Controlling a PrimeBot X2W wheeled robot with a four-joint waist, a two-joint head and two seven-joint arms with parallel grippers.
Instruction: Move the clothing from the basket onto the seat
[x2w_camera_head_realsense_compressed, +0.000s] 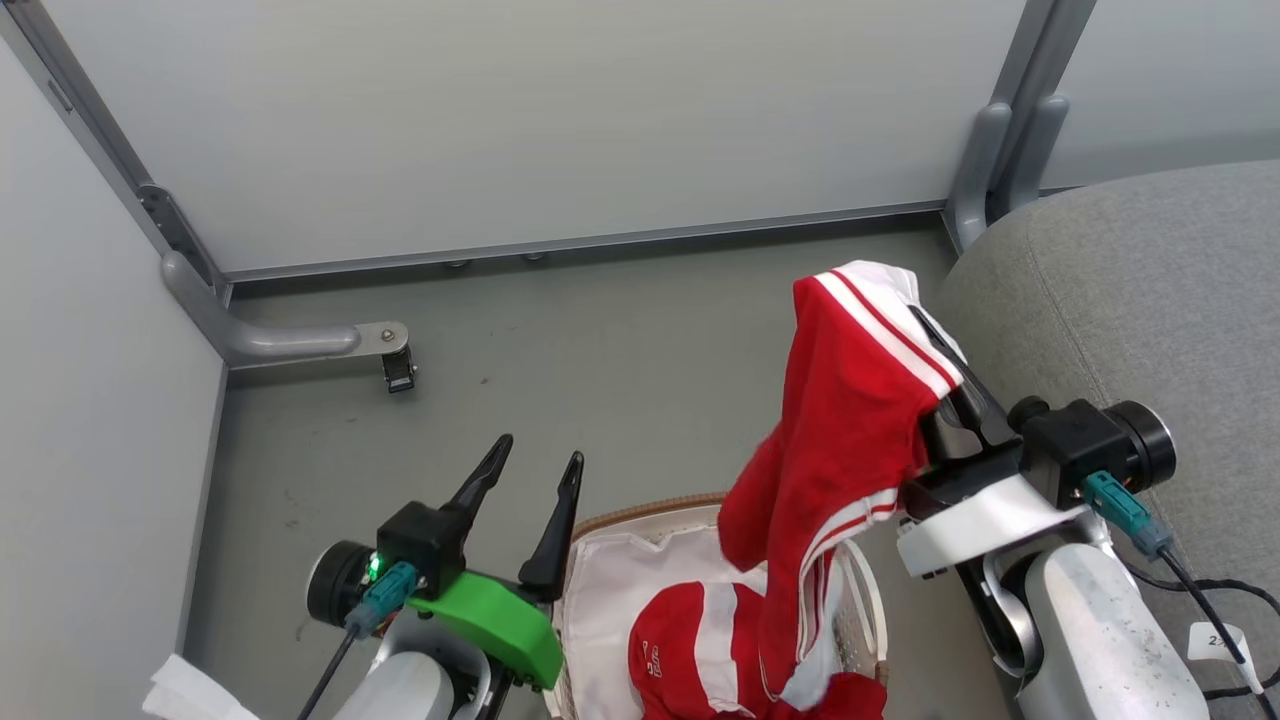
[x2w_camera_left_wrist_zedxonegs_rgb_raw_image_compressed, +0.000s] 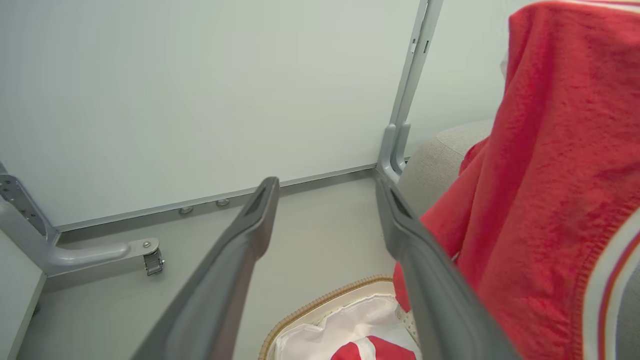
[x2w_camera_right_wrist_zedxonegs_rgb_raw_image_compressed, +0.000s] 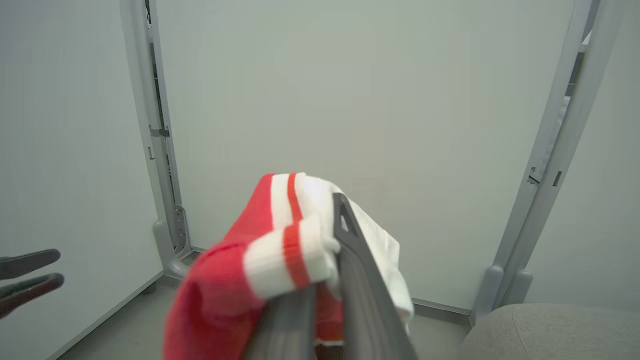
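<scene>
My right gripper (x2w_camera_head_realsense_compressed: 940, 350) is shut on a red garment (x2w_camera_head_realsense_compressed: 840, 420) with white stripe trim. The garment hangs lifted over the basket's right side, its lower end trailing down into the basket, right beside the grey seat (x2w_camera_head_realsense_compressed: 1130, 290). In the right wrist view the cloth (x2w_camera_right_wrist_zedxonegs_rgb_raw_image_compressed: 220, 285) wraps the shut fingers (x2w_camera_right_wrist_zedxonegs_rgb_raw_image_compressed: 350, 260). A second red garment (x2w_camera_head_realsense_compressed: 700, 640) lies in the white-lined basket (x2w_camera_head_realsense_compressed: 640, 510). My left gripper (x2w_camera_head_realsense_compressed: 538, 452) stands open with nothing in it at the basket's left rim. In its own view the held garment (x2w_camera_left_wrist_zedxonegs_rgb_raw_image_compressed: 540, 175) hangs just to the right of its right finger (x2w_camera_left_wrist_zedxonegs_rgb_raw_image_compressed: 415, 240).
Pale partition walls close the back and left. A grey metal foot with a caster (x2w_camera_head_realsense_compressed: 300, 340) stands on the grey floor (x2w_camera_head_realsense_compressed: 620, 350), and a post base (x2w_camera_head_realsense_compressed: 990, 170) sits by the seat's far corner. A black cable and tag (x2w_camera_head_realsense_compressed: 1215, 640) lie on the seat.
</scene>
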